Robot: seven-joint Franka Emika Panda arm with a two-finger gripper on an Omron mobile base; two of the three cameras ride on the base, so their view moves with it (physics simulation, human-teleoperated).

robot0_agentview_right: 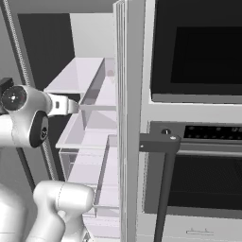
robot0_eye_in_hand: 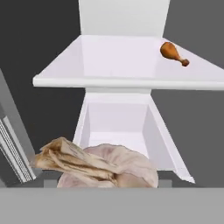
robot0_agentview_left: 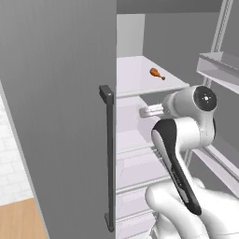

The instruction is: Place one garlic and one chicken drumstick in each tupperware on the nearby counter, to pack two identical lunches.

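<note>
Inside the open fridge, your arm (robot0_agentview_left: 184, 140) reaches forward below a white shelf (robot0_agentview_left: 140, 74), and the hand sits level with the shelf underneath it. On that upper shelf lies one chicken drumstick (robot0_agentview_left: 157, 73), red-brown, fat end toward the back and bone tip pointing toward the front right edge; from the hand view you see the same piece up and to the right. It lies alone on the shelf, well apart from your hand.

Close under the hand camera you have a garlic (robot0_eye_in_hand: 103, 166), off-white and pinkish, its papery pointed top stretching to the left. It fills the bottom of that view, right where the gripper (robot0_agentview_left: 145, 112) tips rise, and the fingertips show on either side of it. The bulb appears to sit between them, gripped, but you cannot see contact directly. Beyond the bulb a white drawer bin (robot0_eye_in_hand: 127, 127) opens straight ahead under the shelf.

To your left stands the grey fridge door (robot0_agentview_left: 60, 107) with its dark vertical handle (robot0_agentview_left: 109, 158). On your right, past the fridge's open right door, a black wall oven (robot0_agentview_right: 198, 123) is stacked in its cabinet.
</note>
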